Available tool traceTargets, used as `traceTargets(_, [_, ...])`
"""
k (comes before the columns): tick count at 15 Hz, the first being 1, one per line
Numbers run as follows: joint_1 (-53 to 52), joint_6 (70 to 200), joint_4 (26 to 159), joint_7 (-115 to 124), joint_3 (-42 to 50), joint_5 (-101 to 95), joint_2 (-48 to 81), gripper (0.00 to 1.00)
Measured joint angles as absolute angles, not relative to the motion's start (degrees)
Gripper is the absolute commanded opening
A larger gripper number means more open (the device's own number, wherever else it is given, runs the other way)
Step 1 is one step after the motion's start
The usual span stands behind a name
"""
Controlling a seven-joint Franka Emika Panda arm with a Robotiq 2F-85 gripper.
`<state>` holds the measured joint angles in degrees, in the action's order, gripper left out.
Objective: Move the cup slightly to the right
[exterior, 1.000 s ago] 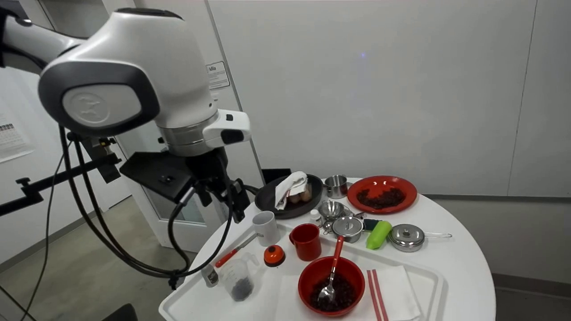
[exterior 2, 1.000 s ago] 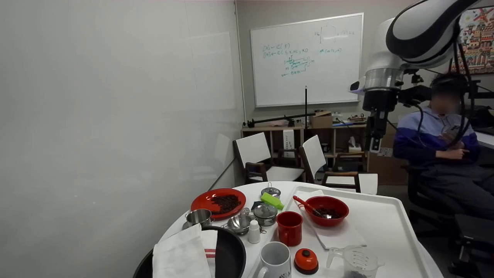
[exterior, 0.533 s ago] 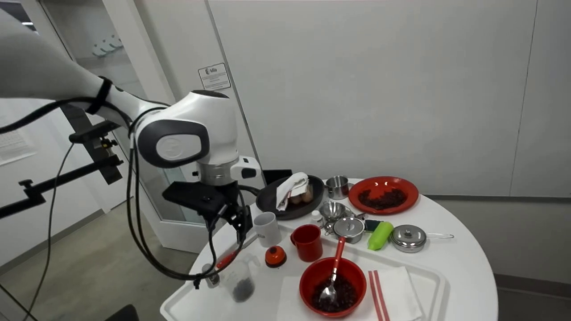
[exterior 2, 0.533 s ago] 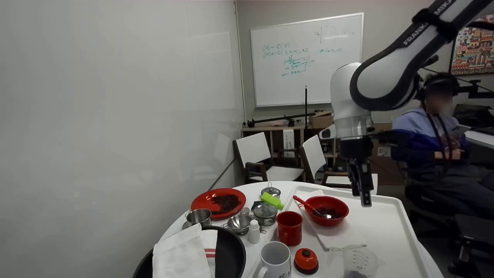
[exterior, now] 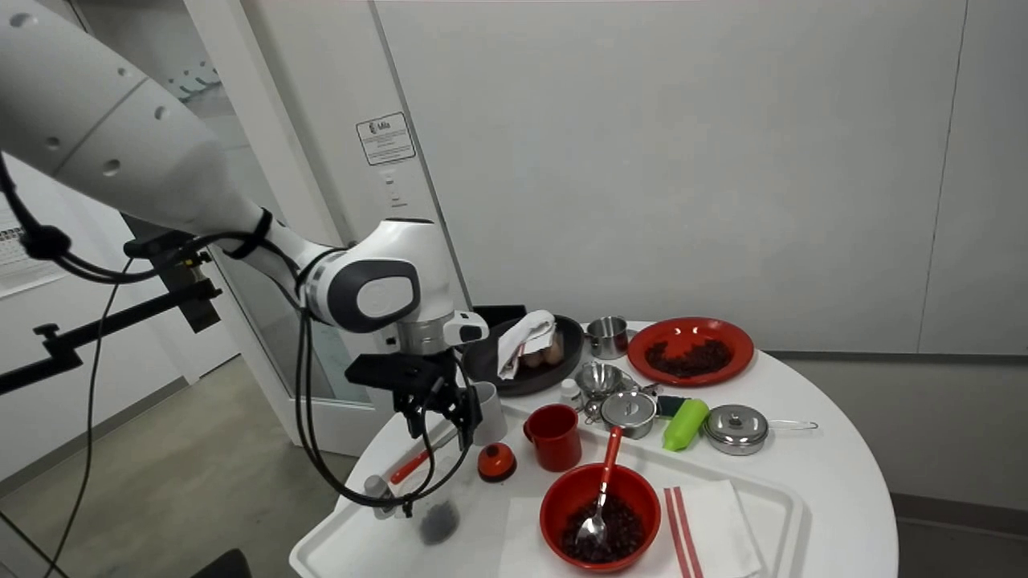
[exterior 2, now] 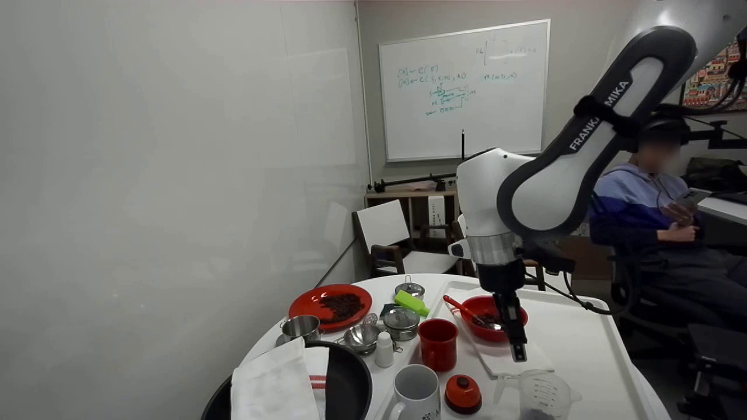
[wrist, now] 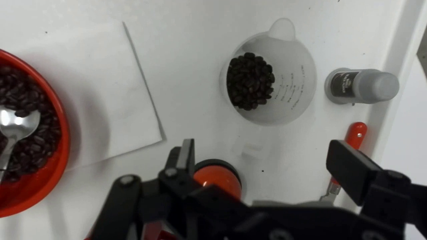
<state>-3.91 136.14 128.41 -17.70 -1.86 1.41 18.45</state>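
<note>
Presently on station: robot arm (exterior 2: 537, 210), one, its gripper (wrist: 262, 150) hanging above a white tray (exterior 2: 589, 344), fingers (wrist: 353, 170) spread wide, nothing in their hold.

Cups, three that I would call so, all upright. (a) Measuring cup (wrist: 293, 93), clear, on the tray, dark beans (wrist: 250, 81) inside; handle (wrist: 252, 149) seen between the fingers in the wrist view. (b) Red mug (exterior 2: 437, 347), near a red bowl (wrist: 46, 183). (c) Grey mug (exterior 2: 415, 388), just beside an orange dome (exterior 2: 463, 394). The sentence says only "cup"; by the gripper's aim I take (a) as meant, without certainty.

Neighbours to (a): grey shaker (wrist: 367, 86), just beside; the bowl, with beans and spoon (wrist: 20, 125), well apart.

Step in hand, in my judgement: the approach, lining up, the shift not begun. In an exterior view the fingertips (exterior 2: 518, 352) hang just above (a), seemingly apart from it.

Next move calls for: descent with the handle between the fingers, a gentle squeeze, then a short slide to the right, cup kept level for the beans' sake. Whose right is meant goes unstated; toward the shaker, room looks scant.
</note>
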Motion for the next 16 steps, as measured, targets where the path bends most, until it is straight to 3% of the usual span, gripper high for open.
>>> traceTargets(16, [-6.4,132.8,122.0,1.0,-1.5,-5.4,28.1,1.0])
